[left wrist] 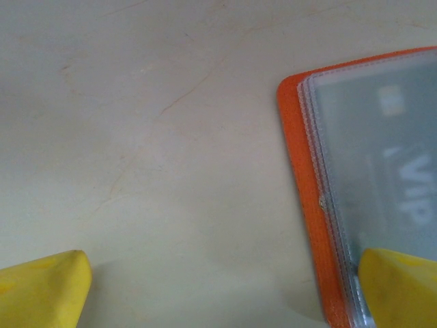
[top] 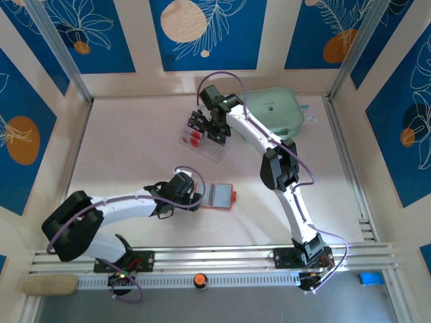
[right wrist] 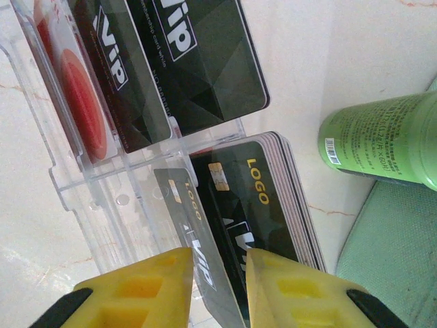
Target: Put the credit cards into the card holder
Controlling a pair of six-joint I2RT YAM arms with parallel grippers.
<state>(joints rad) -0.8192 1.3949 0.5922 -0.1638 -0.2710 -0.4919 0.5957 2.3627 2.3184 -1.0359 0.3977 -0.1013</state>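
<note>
The orange-red card holder (top: 221, 196) lies open on the table, grey pockets up (left wrist: 372, 171). My left gripper (top: 199, 196) hovers at its left edge, wide open (left wrist: 225, 294), with one yellow fingertip (left wrist: 399, 287) over the holder's near corner and nothing between the fingers. The credit cards (top: 195, 138) sit in a clear stand: a black stack (right wrist: 273, 198) in front, more black and red ones (right wrist: 198, 61) behind. My right gripper (top: 212, 128) is low over the stack (right wrist: 218, 287), jaws slightly apart, with one tilted card (right wrist: 198, 239) lying loosely between them.
The clear acrylic stand (right wrist: 102, 191) stands at mid-back of the table. A mint-green zip pouch (top: 273, 111) lies to its right, by my right forearm. A green cylindrical container (right wrist: 382, 140) rests beside the pouch (right wrist: 396, 260). Walls close in on three sides.
</note>
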